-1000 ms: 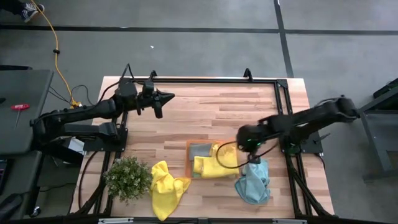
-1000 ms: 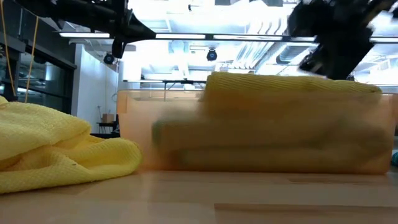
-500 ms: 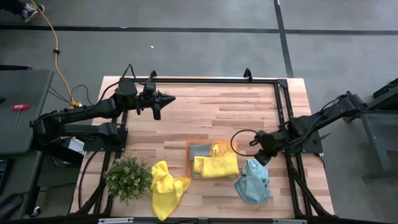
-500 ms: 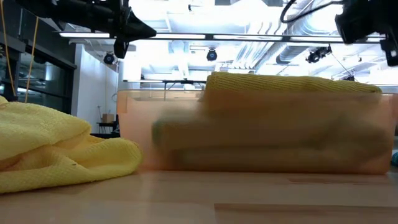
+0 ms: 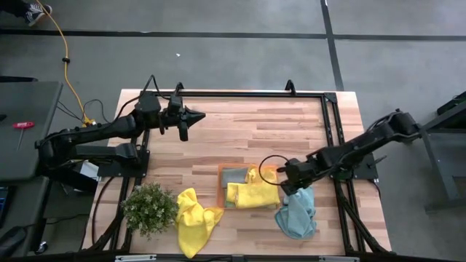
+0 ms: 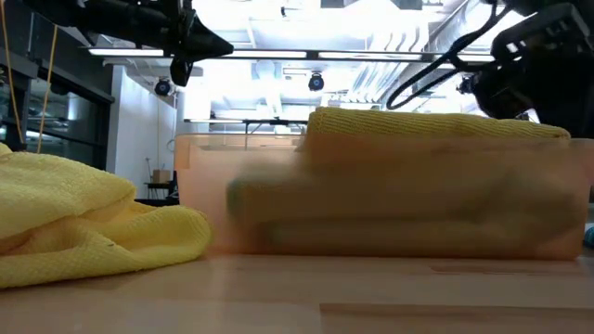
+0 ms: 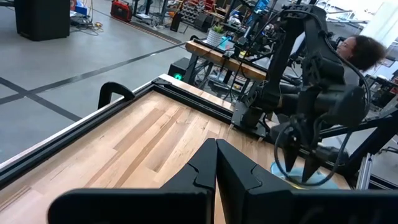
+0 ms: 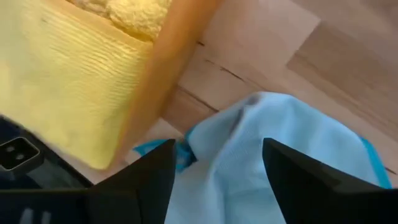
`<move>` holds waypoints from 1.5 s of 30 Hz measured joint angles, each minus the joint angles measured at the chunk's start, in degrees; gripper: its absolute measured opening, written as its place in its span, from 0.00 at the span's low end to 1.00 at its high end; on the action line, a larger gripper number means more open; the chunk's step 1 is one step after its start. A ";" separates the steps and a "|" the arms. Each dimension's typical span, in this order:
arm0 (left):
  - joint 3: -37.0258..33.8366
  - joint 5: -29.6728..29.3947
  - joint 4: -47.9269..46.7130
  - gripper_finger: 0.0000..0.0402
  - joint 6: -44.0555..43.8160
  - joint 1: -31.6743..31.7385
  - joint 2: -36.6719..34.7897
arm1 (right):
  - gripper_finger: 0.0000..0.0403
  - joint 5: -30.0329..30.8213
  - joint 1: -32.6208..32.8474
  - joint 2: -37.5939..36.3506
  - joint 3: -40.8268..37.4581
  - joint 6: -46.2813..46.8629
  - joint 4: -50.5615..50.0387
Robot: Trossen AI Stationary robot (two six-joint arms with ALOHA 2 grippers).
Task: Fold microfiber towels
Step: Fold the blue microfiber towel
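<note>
Right pincer (image 5: pixel 288 177) hangs low over the counter (image 5: pixel 240 131), at the near right edge of the orange tray (image 5: pixel 220 185) and directly over the light blue towel (image 5: pixel 295 212). Its own wrist view shows the two dark fingers (image 8: pixel 298 180) spread apart with blue cloth (image 8: pixel 249 162) lying between and below them; nothing is clamped in them. That blue towel is a loose crumpled heap on the wood just right of the tray, touching or nearly touching its wall.

Inside the tray sits a folded yellow towel (image 5: pixel 251 193), with a grey-blue one (image 5: pixel 234 175) tucked in the far left corner and a thin strip of pale green showing at the near left side. From the low view the yellow fold (image 6: pixel 436 125) rises above the translucent orange wall (image 6: pixel 371 213).

A second yellow towel (image 5: pixel 193 218) lies unfolded and rumpled on the counter to the left of the tray, just beside the small potted plant (image 5: pixel 149 207) at the near left corner.

Left pincer (image 5: pixel 198 114) is held above the far left part of the counter, well apart from all the towels, its fingers pressed together and empty, pointing toward the right side.
</note>
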 joint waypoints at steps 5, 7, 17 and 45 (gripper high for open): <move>0.00 -0.02 0.00 0.00 0.00 0.00 0.00 | 0.55 -0.53 0.02 3.86 0.00 3.59 -0.09; 0.00 -0.07 -0.05 0.00 0.00 0.00 0.00 | 0.54 -0.67 0.02 4.67 0.00 4.03 -0.25; 0.00 -0.15 2.63 0.00 0.55 1.43 -0.02 | 0.04 2.82 -4.08 -3.12 4.74 -1.59 -16.30; 4.87 -11.28 -7.85 0.05 9.68 4.02 1.38 | 0.00 7.83 -44.98 4.60 29.66 -45.50 10.30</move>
